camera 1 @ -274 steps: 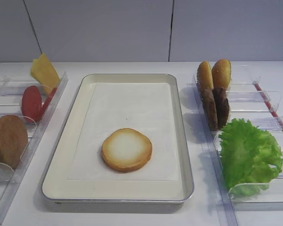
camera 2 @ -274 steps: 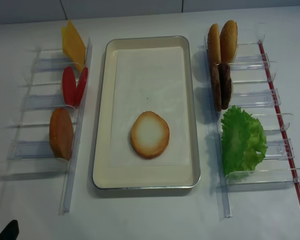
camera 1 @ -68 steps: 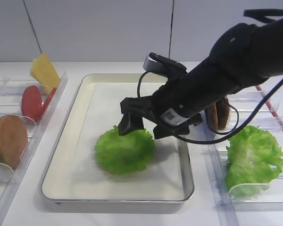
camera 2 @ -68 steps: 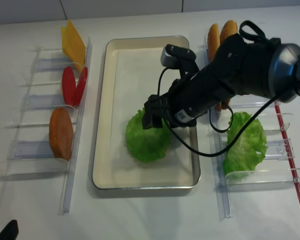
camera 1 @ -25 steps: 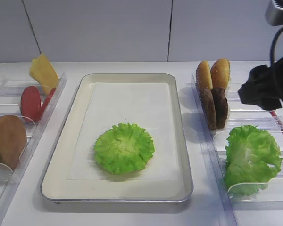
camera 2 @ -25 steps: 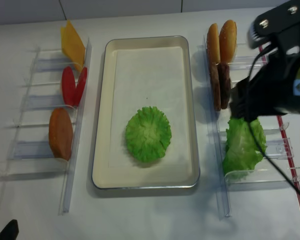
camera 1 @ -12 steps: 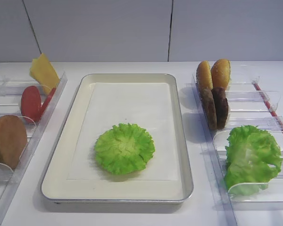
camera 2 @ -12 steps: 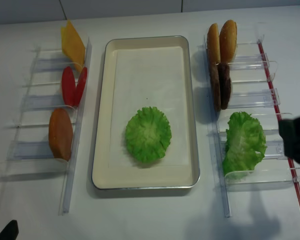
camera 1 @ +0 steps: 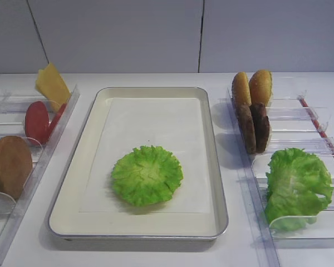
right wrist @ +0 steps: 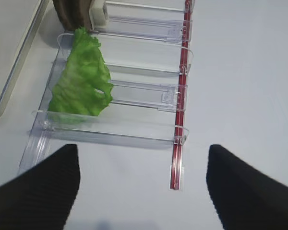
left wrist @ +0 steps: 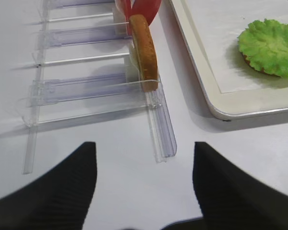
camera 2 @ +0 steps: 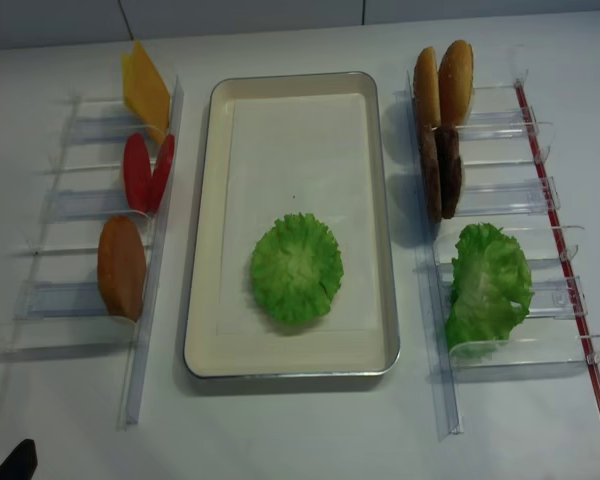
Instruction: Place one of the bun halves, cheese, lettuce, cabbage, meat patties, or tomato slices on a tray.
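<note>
Above right holder, right gripper (right wrist: 141, 187) wide, empty.

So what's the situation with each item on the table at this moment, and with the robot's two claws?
lettuce: lying flat on the tray's paper, over a bun half whose edge peeks out.
tray: holds only that stack.
bun halves: two upright in the right holder.
meat patties: upright, side by side.
leafy bunch: leaning in its slot.
tomato slices: upright.
cheese: tilted.
left bun: upright.
right gripper: open, empty.
left gripper: open, empty.
</note>
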Robot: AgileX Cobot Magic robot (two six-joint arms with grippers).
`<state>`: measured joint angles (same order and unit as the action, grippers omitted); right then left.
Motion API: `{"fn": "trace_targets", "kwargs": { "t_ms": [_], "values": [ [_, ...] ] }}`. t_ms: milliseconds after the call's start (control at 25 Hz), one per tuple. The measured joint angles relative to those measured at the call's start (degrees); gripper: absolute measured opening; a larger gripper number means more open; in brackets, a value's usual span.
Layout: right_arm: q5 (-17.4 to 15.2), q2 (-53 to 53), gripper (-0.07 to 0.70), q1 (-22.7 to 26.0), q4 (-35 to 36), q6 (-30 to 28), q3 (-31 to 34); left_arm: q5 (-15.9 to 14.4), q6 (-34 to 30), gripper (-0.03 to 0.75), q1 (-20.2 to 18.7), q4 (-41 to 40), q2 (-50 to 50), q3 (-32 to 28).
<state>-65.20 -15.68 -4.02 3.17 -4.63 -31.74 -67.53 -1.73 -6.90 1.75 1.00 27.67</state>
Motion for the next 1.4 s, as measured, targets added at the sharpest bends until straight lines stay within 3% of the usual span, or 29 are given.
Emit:
{"fn": "trace_targets", "kwargs": {
  "t_ms": [200,400,480,720,1400],
  "values": [
    [-6.29,8.11,0.520,0.00,-1.00,2.21,0.00,0.00,0.00,0.412,0.00,0.00,0.00,0.00],
    [-7.65,15.86,0.517,0.00,-1.96,2.31,1.77,0.00,0.00,0.412,0.00,0.00,0.00,0.00],
    [-7.25,16.54,0.517,0.00,-2.04,2.31,1.80,0.00,0.00,0.412,0.00,0.00,0.00,0.00],
    [-0.65,16.67,0.508,0.00,-0.95,0.72,4.55,0.00,0.00,0.412,0.00,0.00,0.00,0.00],
    [-0.07,16.67,0.496,0.00,-0.57,1.77,4.62,0.00,0.00,0.412,0.00,0.00,0.00,0.00]
  ]
}}
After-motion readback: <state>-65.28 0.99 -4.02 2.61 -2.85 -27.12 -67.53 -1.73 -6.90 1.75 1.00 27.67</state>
